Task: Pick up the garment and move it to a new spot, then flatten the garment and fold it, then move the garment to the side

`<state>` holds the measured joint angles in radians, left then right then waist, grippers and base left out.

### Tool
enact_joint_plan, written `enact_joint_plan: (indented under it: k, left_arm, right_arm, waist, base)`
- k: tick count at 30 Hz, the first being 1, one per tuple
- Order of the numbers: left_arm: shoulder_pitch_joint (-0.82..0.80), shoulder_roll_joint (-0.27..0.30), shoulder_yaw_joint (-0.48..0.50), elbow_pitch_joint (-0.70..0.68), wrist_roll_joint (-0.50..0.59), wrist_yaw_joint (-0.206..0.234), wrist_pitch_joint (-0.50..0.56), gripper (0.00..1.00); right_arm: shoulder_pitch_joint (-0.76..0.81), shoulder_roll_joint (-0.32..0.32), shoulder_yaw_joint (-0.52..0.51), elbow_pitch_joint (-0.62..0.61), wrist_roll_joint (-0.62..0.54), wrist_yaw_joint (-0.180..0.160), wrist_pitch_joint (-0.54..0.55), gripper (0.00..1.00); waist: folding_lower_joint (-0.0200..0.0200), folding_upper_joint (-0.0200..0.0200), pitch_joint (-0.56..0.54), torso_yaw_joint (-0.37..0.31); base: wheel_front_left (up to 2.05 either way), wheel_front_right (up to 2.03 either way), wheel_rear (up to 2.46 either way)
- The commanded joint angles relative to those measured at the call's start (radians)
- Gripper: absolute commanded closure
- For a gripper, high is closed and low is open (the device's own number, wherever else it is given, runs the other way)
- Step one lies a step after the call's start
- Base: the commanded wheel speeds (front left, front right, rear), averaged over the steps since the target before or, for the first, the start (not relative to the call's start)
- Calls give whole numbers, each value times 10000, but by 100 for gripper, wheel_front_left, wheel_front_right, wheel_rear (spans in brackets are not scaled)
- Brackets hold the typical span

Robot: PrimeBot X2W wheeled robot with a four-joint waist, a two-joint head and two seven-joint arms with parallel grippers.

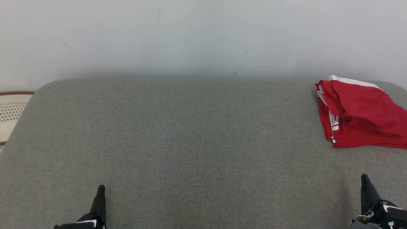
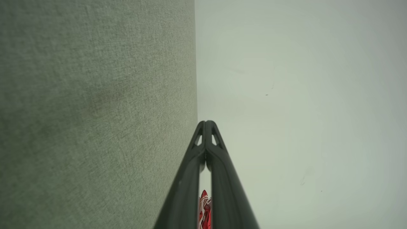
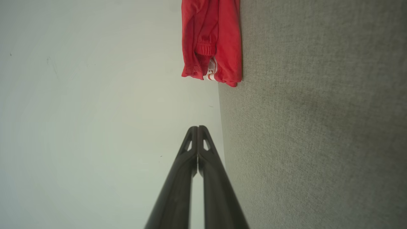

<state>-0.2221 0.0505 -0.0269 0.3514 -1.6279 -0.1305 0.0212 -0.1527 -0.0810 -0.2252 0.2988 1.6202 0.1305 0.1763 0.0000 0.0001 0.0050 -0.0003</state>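
Right wrist view reveals an elastic band (image 3: 205, 49) on the garment (image 3: 224, 28).

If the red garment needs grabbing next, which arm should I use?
Right, probably. The red garment lies at the far right of the grey surface, roughly ahead of the right gripper; the left gripper sits across the surface at lower left. Both are shut, so it must open first.
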Motion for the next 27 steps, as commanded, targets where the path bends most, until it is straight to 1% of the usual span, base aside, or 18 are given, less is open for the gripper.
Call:
enact_joint_plan:
  k: [1,27]
  left_arm:
    - [5,-6,32,26,-67,-27,34,100]
    - [5,-6,31,25,-68,-27,33,100]
  right_arm:
    - [-17,28,-11,-24,-21,4,43,100]
    - [-39,78,-99,-16,-118,4,95,100]
  waist:
    - [0,-1,0,0]
    - [0,-1,0,0]
  base:
    - [0,0,0]
    - [0,0,0]
